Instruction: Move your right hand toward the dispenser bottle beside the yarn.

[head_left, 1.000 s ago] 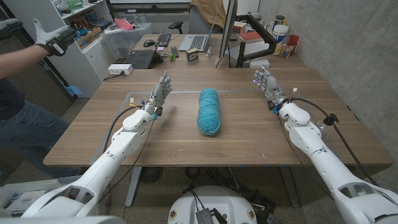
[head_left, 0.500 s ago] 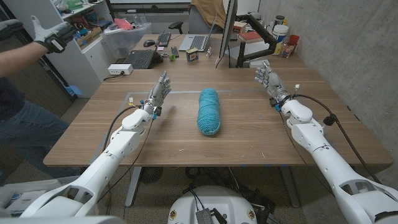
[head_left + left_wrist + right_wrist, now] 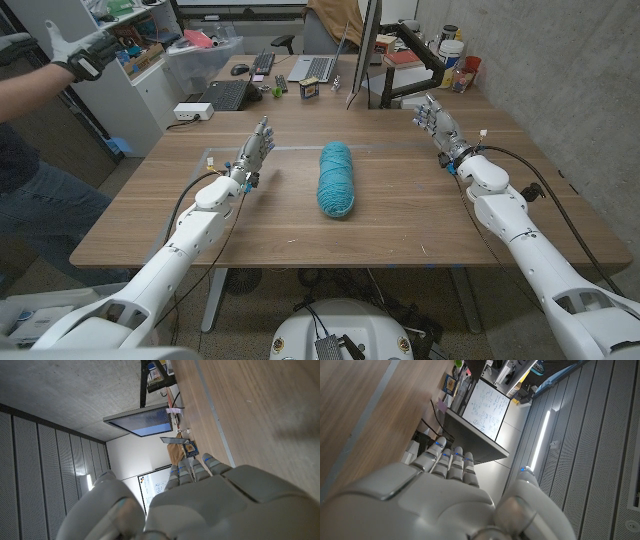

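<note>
Teal yarn, an oblong skein (image 3: 336, 180), lies at the centre of the wooden table (image 3: 400, 215). The right hand (image 3: 440, 127) hovers at its two o'clock, fingers straight, holding nothing. The left hand (image 3: 254, 152) hovers at ten o'clock, likewise empty. I cannot tell where the dispenser bottle is.

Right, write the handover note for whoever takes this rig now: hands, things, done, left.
Left hand: open, holding nothing, fingers reaching up, left of the yarn.
Right hand: open, holding nothing, over the table's far right part, well clear of the yarn.
Yarn: teal skein lying lengthwise at the table's middle, untouched.
Dispenser bottle: none can be seen beside the yarn; bottles and tubs stand only on the cluttered far desk.
Done: nothing yet.
Left: find the bottle, then bring the right hand to it.
</note>
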